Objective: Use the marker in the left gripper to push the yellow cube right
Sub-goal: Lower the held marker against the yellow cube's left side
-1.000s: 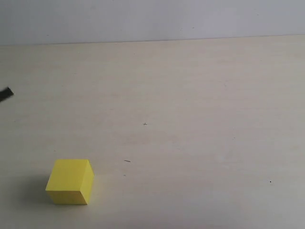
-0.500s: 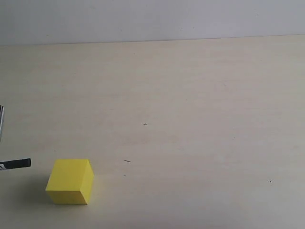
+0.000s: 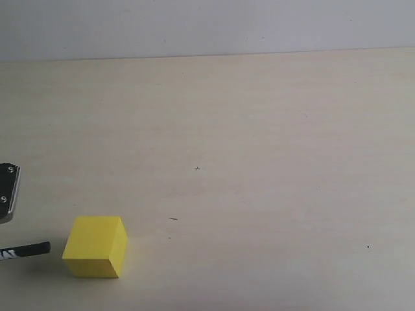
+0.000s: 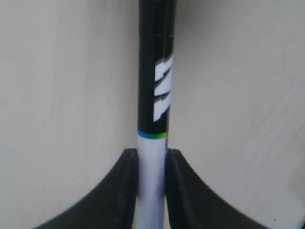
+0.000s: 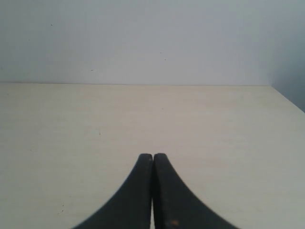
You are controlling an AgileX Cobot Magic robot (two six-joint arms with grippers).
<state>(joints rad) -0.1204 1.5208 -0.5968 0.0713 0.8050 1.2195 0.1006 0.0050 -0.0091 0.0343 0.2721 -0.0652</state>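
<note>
In 1 second the marker [image 3: 26, 250] had dropped level with the yellow cube [image 3: 96, 246], tip just left of it; the left gripper [image 4: 151, 160] clamped its barrel, and we judged a rightward push due.

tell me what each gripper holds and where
The left gripper clamps the marker on its white barrel, just behind the black cap. The right gripper is shut, empty.

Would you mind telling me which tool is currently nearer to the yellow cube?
Left. The left tool, shut on the marker, sits just left of the yellow cube. The right tool is outside the exterior view, its camera showing no cube.
</note>
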